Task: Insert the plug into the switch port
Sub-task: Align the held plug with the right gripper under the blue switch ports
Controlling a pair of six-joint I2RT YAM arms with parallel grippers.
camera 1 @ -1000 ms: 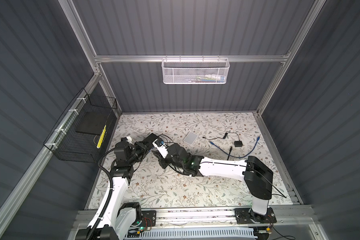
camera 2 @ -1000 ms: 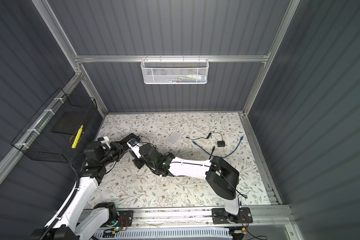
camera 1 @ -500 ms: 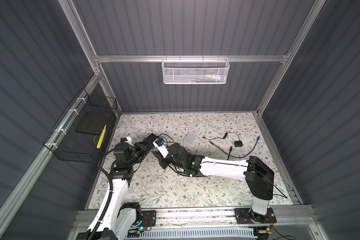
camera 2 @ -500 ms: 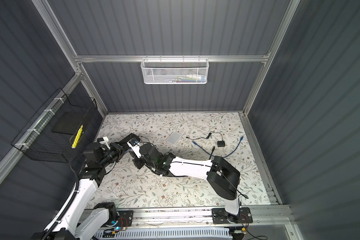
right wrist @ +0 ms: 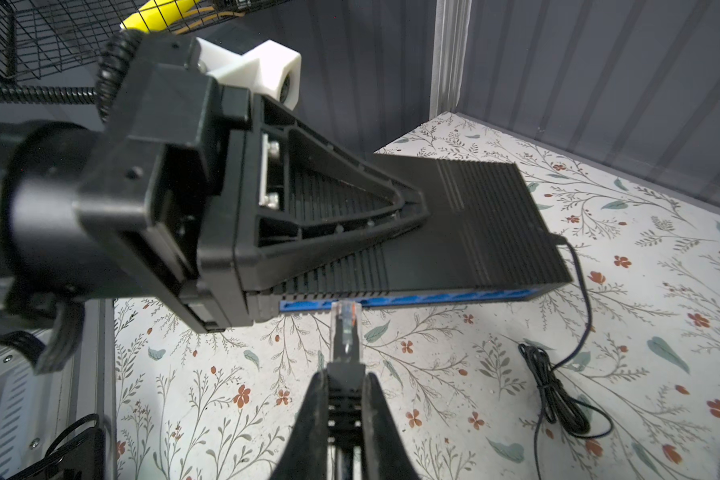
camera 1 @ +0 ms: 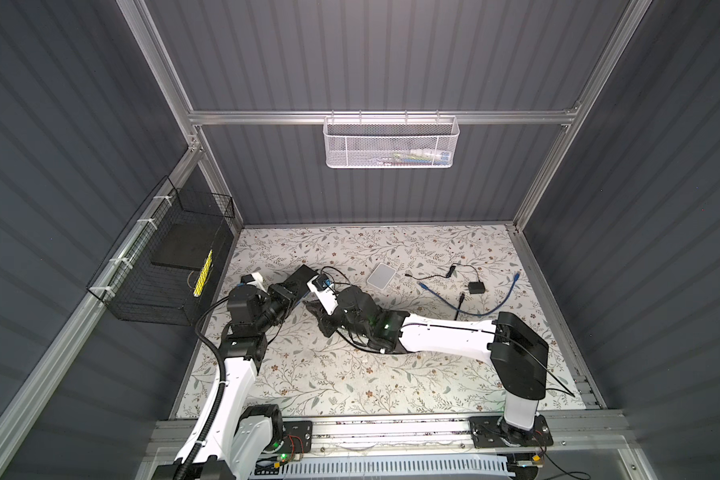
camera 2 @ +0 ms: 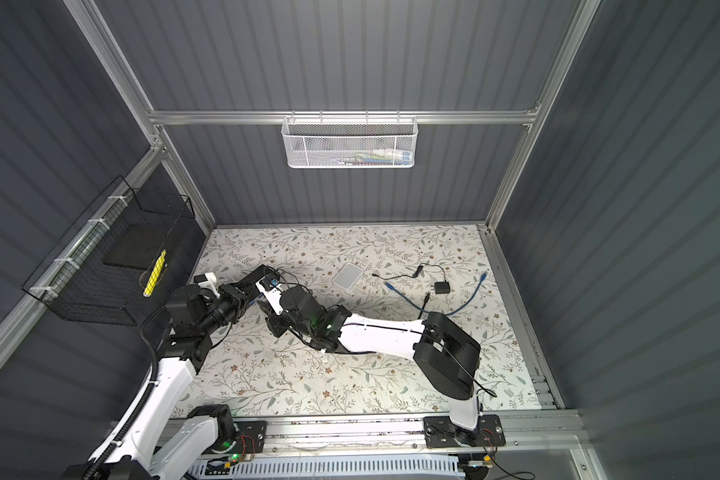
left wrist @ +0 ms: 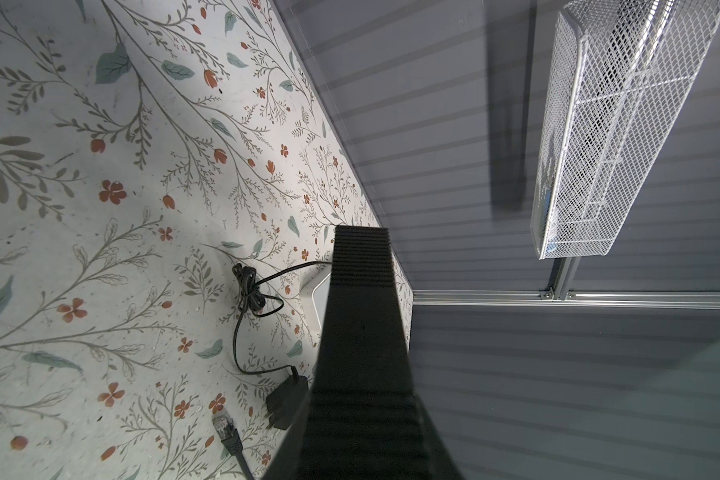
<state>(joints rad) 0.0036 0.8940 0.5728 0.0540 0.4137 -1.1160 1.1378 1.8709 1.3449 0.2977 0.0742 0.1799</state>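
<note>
One switch [right wrist: 487,224], one plug [right wrist: 346,313]: left gripper [right wrist: 416,216] is clamping the switch; right gripper [right wrist: 346,376] is pinching the plug, tip at the ports [right wrist: 433,297]. Only the right wrist view is showing this.

Built of glossy white link shells [camera 1: 445,338] and matte black joint housings [camera 1: 520,357], fed by a black corrugated conduit [right wrist: 38,94], lit by a small green light [camera 1: 385,326], tipped at the left gripper [right wrist: 414,208] with ribbed black triangular fingers [right wrist: 333,233], silver screws [right wrist: 273,147] and a white printed camera mount [right wrist: 267,68].
</note>
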